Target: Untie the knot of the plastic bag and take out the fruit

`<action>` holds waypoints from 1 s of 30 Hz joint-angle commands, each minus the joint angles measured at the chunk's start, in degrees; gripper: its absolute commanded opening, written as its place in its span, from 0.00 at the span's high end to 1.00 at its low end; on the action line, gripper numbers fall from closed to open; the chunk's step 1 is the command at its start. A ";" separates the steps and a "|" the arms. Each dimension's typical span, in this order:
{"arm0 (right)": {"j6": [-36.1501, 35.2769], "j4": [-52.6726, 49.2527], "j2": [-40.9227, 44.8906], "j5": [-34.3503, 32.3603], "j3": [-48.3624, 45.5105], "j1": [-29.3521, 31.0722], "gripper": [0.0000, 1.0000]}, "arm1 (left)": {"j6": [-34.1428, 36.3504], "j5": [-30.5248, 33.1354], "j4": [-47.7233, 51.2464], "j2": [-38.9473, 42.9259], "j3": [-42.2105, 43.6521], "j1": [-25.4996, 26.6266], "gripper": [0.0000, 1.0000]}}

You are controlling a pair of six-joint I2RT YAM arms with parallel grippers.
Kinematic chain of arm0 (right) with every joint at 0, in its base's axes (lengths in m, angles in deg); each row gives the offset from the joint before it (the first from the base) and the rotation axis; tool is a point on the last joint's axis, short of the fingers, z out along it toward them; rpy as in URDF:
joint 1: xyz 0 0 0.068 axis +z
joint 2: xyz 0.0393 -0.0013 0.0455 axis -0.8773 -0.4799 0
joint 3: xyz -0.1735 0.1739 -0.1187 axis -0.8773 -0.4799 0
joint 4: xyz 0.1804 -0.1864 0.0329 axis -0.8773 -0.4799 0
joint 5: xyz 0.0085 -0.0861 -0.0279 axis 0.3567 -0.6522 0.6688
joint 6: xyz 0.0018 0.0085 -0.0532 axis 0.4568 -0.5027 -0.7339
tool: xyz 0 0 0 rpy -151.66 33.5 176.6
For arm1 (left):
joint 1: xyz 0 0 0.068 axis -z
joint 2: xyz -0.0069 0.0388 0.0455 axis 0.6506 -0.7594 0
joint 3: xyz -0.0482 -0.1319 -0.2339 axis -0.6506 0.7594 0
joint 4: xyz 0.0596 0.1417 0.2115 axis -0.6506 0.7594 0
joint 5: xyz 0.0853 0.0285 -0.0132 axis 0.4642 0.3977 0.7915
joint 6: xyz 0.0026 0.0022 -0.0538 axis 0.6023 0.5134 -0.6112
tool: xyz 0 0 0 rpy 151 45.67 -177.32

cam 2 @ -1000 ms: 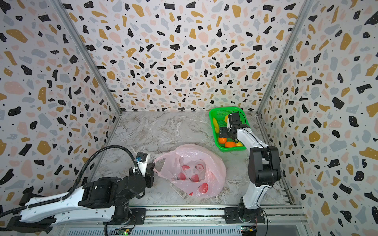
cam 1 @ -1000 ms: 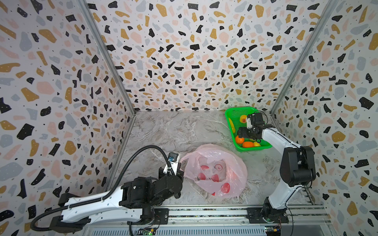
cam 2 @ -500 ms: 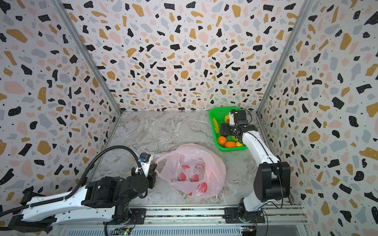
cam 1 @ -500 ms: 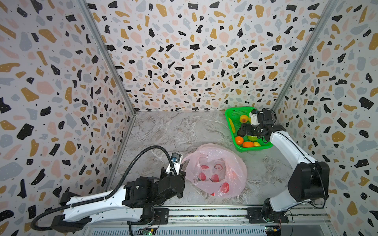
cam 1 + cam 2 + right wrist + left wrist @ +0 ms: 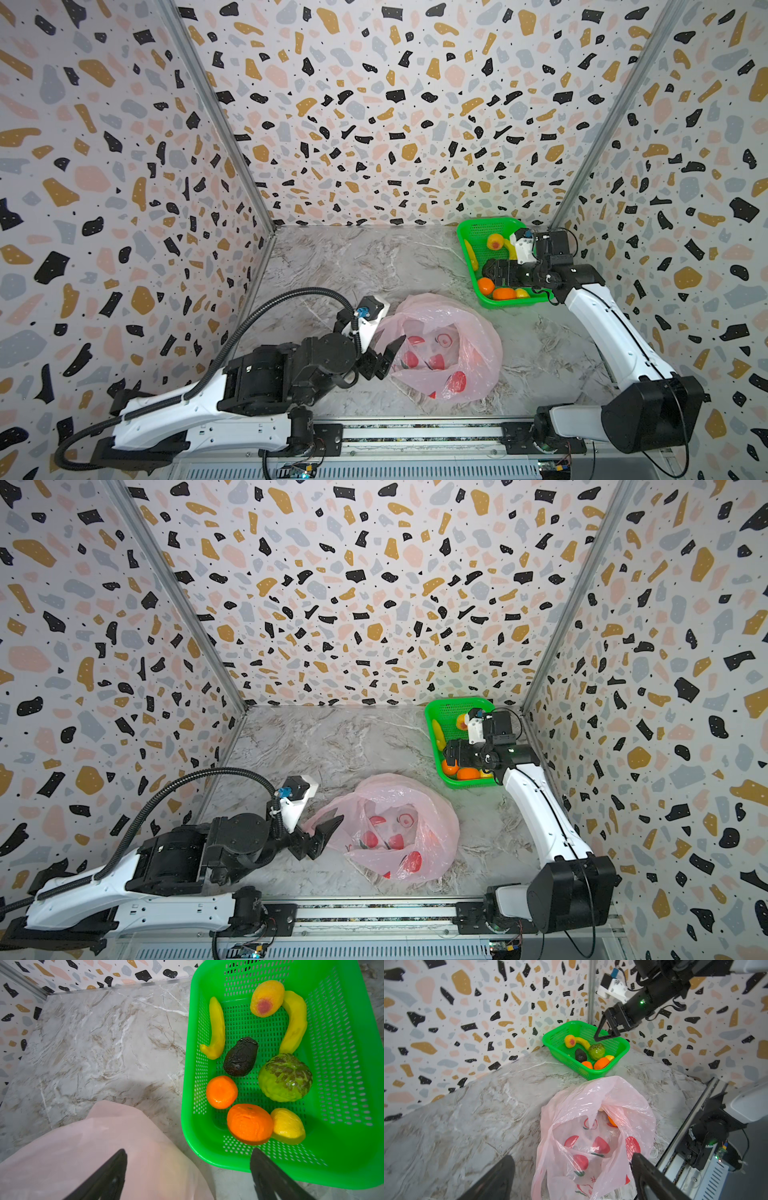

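Marbled grey surface (image 5: 353, 266) between speckled walls carries everything. Nearest, the left gripper (image 5: 386, 357) has its fingers spread wide at the left edge of the plastic bag (image 5: 465, 332), gripping nothing. No knot shows and the bag's mouth gapes, so I judge the untying done. The bag lies slumped at the near middle. Its long axis runs roughly left to right and its mouth is turned up and leftward, though the crumpled film makes this hard to fix. One orange fruit (image 5: 612, 1121) shows inside it. Farther right, the right gripper (image 5: 489, 271), fingers apart and empty, hangs over the green basket (image 5: 507, 302), where eight fruits (image 5: 249, 1124) lie. Emptying seems nearly finished.
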 commanded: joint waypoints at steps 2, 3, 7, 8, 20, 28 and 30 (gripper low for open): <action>-0.38 -4.74 3.38 1.85 0.71 0.30 0.07 | 14.89 -14.04 1.49 -8.88 -0.64 -4.49 0.09; -0.46 -5.16 3.92 1.70 0.95 0.30 0.07 | 16.39 -16.09 1.15 -10.11 -0.71 -6.56 0.09; -0.55 -6.54 5.84 1.65 1.52 0.30 0.06 | 24.16 -13.20 -1.43 -15.88 -1.11 -9.51 0.08; -0.51 -6.76 6.21 1.67 1.65 0.30 0.06 | 25.78 -11.51 -2.85 -17.37 -1.28 -10.25 0.08; -0.30 -6.57 7.74 3.61 2.05 0.30 0.06 | 37.77 -14.36 -11.13 -28.45 -3.04 -18.11 0.06; 0.39 -5.78 8.17 4.66 2.02 0.30 0.06 | 37.91 -20.13 -11.77 -36.02 -7.99 -20.74 0.45; 0.39 -6.13 8.51 4.99 2.22 0.30 0.06 | 36.41 -19.36 -12.04 -36.88 -8.56 -21.79 0.69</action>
